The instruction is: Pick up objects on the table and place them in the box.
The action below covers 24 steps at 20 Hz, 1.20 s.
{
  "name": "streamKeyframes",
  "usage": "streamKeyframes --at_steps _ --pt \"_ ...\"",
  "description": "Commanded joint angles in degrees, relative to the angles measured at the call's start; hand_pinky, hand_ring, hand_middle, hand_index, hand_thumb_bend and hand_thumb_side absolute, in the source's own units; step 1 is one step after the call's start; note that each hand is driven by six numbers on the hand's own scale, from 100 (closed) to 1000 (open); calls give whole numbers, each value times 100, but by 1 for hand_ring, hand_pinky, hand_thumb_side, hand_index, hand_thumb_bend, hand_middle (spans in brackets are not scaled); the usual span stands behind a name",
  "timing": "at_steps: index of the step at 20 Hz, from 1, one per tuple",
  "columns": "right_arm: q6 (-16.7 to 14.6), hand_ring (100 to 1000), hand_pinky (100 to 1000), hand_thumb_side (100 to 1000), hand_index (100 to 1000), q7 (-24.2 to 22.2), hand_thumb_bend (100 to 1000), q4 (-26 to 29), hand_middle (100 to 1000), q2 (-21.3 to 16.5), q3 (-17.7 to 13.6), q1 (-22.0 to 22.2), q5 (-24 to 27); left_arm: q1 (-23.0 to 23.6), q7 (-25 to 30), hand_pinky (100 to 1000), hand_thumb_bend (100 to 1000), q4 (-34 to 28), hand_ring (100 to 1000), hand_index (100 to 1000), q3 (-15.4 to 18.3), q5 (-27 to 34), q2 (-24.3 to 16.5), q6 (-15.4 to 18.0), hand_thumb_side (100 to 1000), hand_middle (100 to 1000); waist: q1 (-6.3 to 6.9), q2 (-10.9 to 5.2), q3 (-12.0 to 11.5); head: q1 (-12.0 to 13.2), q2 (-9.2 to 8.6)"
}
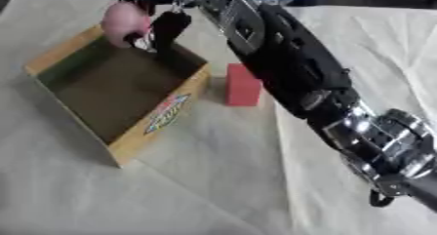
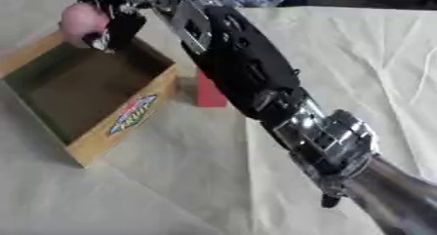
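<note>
- One robot arm [image 1: 299, 78] is in view, the right one, black with silver joints, stretched from the lower right corner up to the far side of the table.
- Its right hand [image 1: 158, 27] hangs over the far corner of the box, dark fingers [image 1: 169, 29] curled down beside a pink object [image 1: 125, 18]; the pink thing sits against the fingers and looks pinched by them, above the box's far rim.
- One box [image 1: 158, 117]: open-topped, wooden-coloured walls, dark inside, with a single coloured label [image 1: 168, 113] on the side wall facing the red block. I see nothing lying on its floor.
- One red block [image 1: 243, 85] stands upright on the table just beside the box's right wall, close to it and partly behind the arm.
- One table, covered in a pale cloth [image 1: 196, 180] that is creased in places.
- So two loose things counted: one pink, held over the box, and one red on the cloth.
</note>
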State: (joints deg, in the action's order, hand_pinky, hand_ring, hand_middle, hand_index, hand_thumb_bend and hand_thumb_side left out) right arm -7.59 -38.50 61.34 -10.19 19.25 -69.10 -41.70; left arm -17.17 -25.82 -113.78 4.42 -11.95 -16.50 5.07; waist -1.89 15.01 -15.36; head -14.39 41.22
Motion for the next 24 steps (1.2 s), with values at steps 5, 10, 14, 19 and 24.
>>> streamKeyframes --at_steps 5,10,14,19,24 --pt "-278 698 751 359 734 174 125 -611 607 397 -84 -173 -644 -88 4 628 334 -81 791 755 -19 35 -25 32 1000 1000 32 -75 -41 -83 -45" --pt "-682 732 776 392 745 153 179 -1062 628 625 -84 -168 -986 -112 17 628 333 -81 791 755 -30 46 -18 37 1000 1000 33 -68 -68 -111 -35" --pt "-937 742 793 427 775 183 268 -1325 668 729 -155 -218 -1299 -124 26 628 333 -81 791 755 -37 55 -15 36 1000 1000 31 -65 -79 -115 -27" --pt "-1109 793 840 584 875 301 340 -1533 776 828 -290 -273 -1791 -132 38 627 331 -81 790 755 -46 65 -6 30 1000 1000 27 -64 -78 -122 -27" --pt "-1264 820 864 688 906 377 372 -1674 820 863 -415 -279 -2201 -137 48 627 330 -81 789 755 -48 70 0 24 1000 1000 28 -69 -72 -127 -53"
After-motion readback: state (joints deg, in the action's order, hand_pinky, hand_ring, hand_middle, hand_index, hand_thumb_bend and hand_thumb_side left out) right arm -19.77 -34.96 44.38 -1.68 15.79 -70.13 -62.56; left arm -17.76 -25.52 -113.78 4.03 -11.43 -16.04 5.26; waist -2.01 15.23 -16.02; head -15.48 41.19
